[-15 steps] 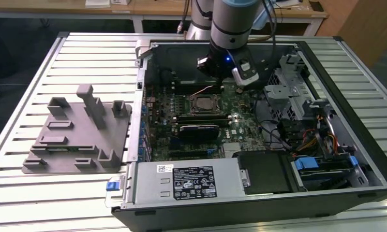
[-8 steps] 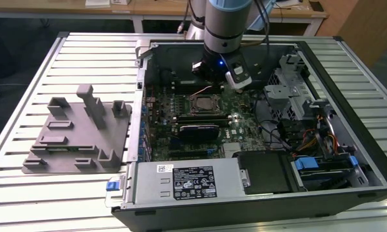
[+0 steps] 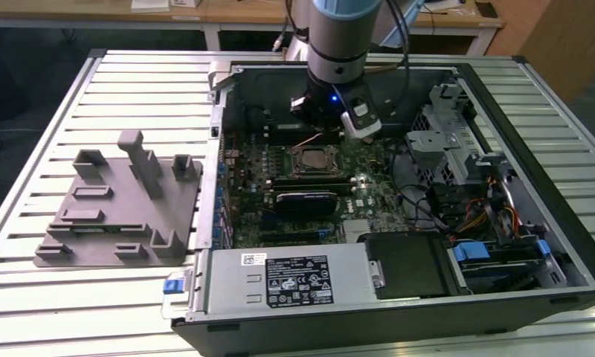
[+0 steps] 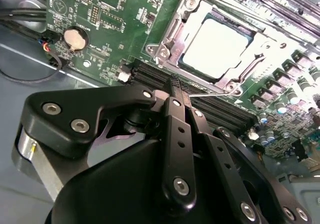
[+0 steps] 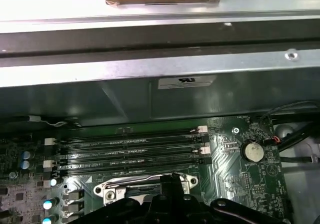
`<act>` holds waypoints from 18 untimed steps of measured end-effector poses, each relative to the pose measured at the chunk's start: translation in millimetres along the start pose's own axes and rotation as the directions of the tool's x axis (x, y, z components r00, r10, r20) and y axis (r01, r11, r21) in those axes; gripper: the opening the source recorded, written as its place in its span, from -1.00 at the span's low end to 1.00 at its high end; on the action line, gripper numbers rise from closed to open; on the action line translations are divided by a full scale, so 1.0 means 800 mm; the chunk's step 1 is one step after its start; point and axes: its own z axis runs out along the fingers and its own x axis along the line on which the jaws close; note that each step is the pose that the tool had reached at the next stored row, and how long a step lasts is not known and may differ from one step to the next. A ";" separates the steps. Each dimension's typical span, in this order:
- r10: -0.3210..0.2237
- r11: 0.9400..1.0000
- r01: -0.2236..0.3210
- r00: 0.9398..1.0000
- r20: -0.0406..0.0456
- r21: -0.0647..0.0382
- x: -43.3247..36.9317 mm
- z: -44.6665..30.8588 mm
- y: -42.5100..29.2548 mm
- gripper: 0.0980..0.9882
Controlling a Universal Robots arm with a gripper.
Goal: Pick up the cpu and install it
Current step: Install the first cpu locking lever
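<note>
The cpu [image 4: 215, 43], a flat square chip with a silvery top, lies inside the motherboard socket under the metal load frame [image 4: 167, 33]. In the exterior view the cpu [image 3: 311, 161] sits in the middle of the green board [image 3: 377, 197]. My gripper [image 4: 176, 86] hangs just off the socket's edge, over the memory slots, its black fingers [image 4: 172, 114] pressed together with nothing between them. A thin wire lever [image 4: 215, 94] of the socket runs right beside the fingertips. The exterior view has the gripper [image 3: 320, 132] just behind the socket.
The open computer case [image 3: 496, 97] holds cables, a drive cage [image 3: 446, 141] and a power supply [image 3: 288, 279]. A grey fixture plate [image 3: 119, 212] with upright posts stands on the slatted table at the exterior view's left. Memory slots [image 5: 130, 149] and a coin battery [image 5: 251, 151] flank the socket.
</note>
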 end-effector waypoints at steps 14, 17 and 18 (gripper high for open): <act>-0.002 1.000 0.002 1.000 0.002 0.029 0.005 0.0197 0.0133 -0.98; -0.003 0.999 0.003 1.000 0.003 0.040 0.007 0.0237 0.0191 -0.98; -0.003 0.999 0.003 1.000 0.004 0.046 0.009 0.0255 0.0201 -0.98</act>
